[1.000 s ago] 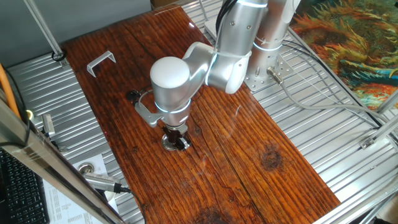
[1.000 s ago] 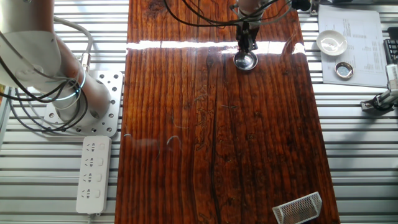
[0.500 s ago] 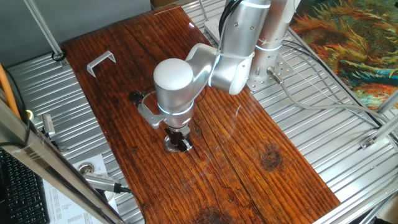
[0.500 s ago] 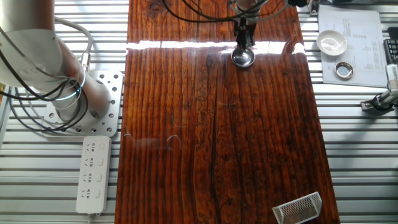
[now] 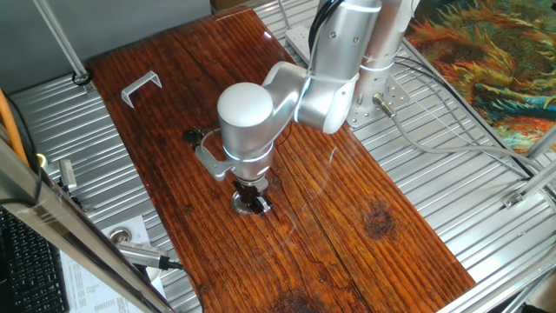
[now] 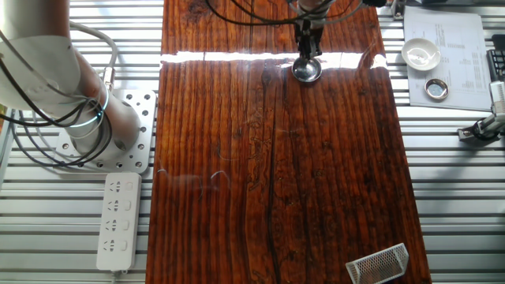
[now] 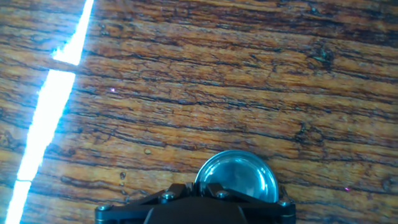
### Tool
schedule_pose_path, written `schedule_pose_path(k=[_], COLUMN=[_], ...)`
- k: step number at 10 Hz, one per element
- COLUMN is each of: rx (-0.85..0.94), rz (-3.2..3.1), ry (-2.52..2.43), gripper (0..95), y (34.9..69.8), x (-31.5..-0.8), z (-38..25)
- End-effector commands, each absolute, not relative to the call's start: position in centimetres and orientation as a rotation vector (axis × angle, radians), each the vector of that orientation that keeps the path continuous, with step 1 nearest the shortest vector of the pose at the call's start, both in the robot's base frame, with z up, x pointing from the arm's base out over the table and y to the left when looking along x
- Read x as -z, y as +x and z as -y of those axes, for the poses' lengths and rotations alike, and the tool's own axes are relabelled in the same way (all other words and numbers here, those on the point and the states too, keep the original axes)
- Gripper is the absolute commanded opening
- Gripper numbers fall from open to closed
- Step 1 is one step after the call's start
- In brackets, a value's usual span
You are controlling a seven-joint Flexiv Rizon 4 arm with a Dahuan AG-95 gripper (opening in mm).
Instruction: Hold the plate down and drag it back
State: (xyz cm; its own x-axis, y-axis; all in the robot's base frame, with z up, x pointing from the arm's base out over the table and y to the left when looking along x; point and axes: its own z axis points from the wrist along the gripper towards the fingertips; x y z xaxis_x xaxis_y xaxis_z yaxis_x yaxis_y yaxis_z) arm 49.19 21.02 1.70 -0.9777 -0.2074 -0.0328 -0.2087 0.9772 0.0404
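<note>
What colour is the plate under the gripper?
Shiny silver, the plate reflects bluish grey in its middle; the hand view shows it best.

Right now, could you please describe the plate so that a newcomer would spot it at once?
Find the dark wooden board and follow the silver arm down to its fingers. The plate lies flat beneath them: a small round shiny disc, unlike the bent U-shaped bracket near the board's corner.

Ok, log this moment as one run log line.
phase: drag | gripper: tip on plate, jaws unclear | plate: flat on wooden board | bracket: untouched, far corner
</note>
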Motion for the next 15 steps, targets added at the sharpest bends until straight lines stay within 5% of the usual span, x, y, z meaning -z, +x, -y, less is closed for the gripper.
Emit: schedule_pose_path(k=[1, 15], rx=[-0.078, -0.077], rz=[-3.088, -3.086], ry=[-0.314, -0.299], gripper=[0.0, 0.0], y=[49.15, 49.02], x=[-0.08, -0.08], z=[-21.11, -21.4])
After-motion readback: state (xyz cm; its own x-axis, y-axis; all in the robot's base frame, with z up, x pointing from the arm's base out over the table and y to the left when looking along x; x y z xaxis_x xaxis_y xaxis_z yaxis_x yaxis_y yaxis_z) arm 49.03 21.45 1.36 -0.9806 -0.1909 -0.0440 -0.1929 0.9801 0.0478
